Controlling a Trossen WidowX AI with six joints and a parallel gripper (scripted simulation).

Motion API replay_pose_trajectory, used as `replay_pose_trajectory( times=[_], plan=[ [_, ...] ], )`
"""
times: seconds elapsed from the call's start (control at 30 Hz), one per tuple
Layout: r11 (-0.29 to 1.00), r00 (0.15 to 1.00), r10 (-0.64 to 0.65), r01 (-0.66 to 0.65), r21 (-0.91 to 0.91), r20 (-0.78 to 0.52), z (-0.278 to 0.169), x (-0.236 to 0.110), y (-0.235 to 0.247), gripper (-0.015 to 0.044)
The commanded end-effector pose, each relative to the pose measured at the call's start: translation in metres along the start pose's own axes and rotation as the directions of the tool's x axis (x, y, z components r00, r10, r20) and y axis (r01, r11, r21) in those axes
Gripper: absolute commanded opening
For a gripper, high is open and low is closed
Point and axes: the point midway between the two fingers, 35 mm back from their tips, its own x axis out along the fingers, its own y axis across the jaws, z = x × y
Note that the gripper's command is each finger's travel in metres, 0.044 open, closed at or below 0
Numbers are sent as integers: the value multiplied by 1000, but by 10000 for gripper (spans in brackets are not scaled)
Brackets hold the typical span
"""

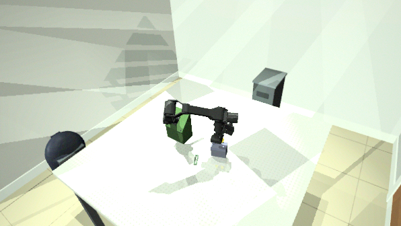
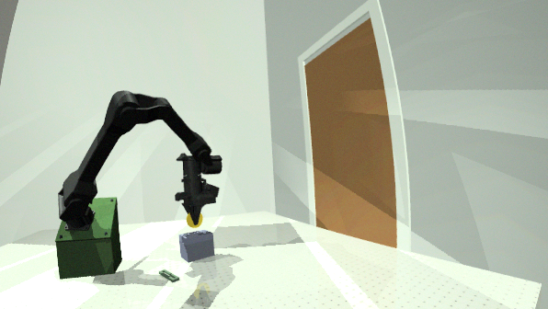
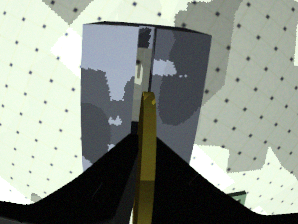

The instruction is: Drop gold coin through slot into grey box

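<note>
My gripper (image 1: 220, 138) (image 2: 194, 216) (image 3: 141, 145) is shut on the gold coin (image 2: 191, 222) (image 3: 145, 169) (image 1: 222, 138) and holds it on edge, pointing down. The coin hangs just above the lid of the grey box (image 1: 219, 151) (image 2: 197, 246) (image 3: 107, 90). In the wrist view the coin's lower edge lines up with the narrow dark slot (image 3: 143, 56) in the lid. The small dark-green holder (image 1: 195, 159) (image 2: 168, 275) lies empty on the table, left of the box.
The arm stands on a green base block (image 1: 179, 129) (image 2: 88, 239) left of the box. A grey cabinet (image 1: 268, 87) stands at the table's far edge. A dark round chair back (image 1: 64, 148) is at the near left. A brown door (image 2: 351, 138) is in the wall.
</note>
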Motion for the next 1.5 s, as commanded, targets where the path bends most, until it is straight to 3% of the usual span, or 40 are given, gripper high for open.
replay_pose_trajectory(
  times=[0.0,1.2,1.4,1.47],
  plan=[
    [1000,1000,-1,1,-7,-3,-2,3,1,0],
    [1000,1000,-2,2,-8,-4,-2,18,0,0],
    [1000,1000,2,-2,-1,0,-1,16,0,157],
    [1000,1000,2,-2,-1,0,-1,16,0,161]
  ],
)
